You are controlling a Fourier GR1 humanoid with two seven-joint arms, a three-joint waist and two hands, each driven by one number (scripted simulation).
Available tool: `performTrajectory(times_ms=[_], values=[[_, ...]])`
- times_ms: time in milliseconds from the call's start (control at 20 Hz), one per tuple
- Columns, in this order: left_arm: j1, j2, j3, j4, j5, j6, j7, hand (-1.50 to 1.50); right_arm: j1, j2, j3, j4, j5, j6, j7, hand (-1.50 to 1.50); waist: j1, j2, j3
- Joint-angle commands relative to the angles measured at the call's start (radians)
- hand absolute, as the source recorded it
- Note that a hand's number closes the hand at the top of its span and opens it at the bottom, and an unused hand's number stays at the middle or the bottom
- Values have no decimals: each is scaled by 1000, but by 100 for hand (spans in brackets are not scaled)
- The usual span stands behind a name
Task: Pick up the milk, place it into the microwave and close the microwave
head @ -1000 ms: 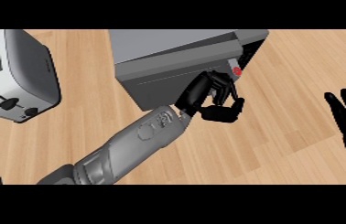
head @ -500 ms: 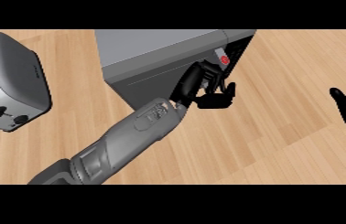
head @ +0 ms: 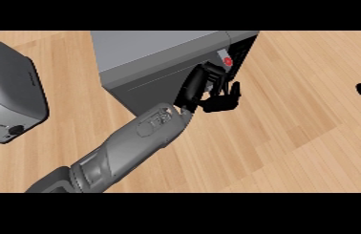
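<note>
The grey microwave (head: 162,49) stands at the back of the wooden counter, and its door (head: 144,87) lies flat against the front. My left hand (head: 201,87) rests on the door's right end, beside the control panel with its red button (head: 227,61). The fingers are curled against the door and the thumb (head: 227,100) sticks out to the right, holding nothing. Only a black sliver of my right hand (head: 358,89) shows at the right edge. No milk is visible anywhere.
A grey toaster (head: 17,101) stands at the left edge. Bare wooden counter (head: 296,132) stretches to the right of and in front of the microwave.
My left hand has pushed in toward the microwave's front with its fingers still curled. The right hand has slid almost out of view at the right edge.
</note>
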Motion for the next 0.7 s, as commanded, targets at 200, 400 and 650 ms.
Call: performTrajectory(times_ms=[200, 400, 650], values=[[-97, -51, 3, 45, 18, 22, -7, 150, -36, -45, -34, -4, -19, 3, 29, -150, -32, 12, 0], [-99, -51, 4, 39, 27, 33, -23, 150, -44, -63, -54, 13, -35, 11, 37, -150, -39, 19, 2], [-107, -51, 0, 38, 42, 56, -22, 150, -53, -73, -65, 28, -77, 22, 50, -150, -37, 17, 5]])
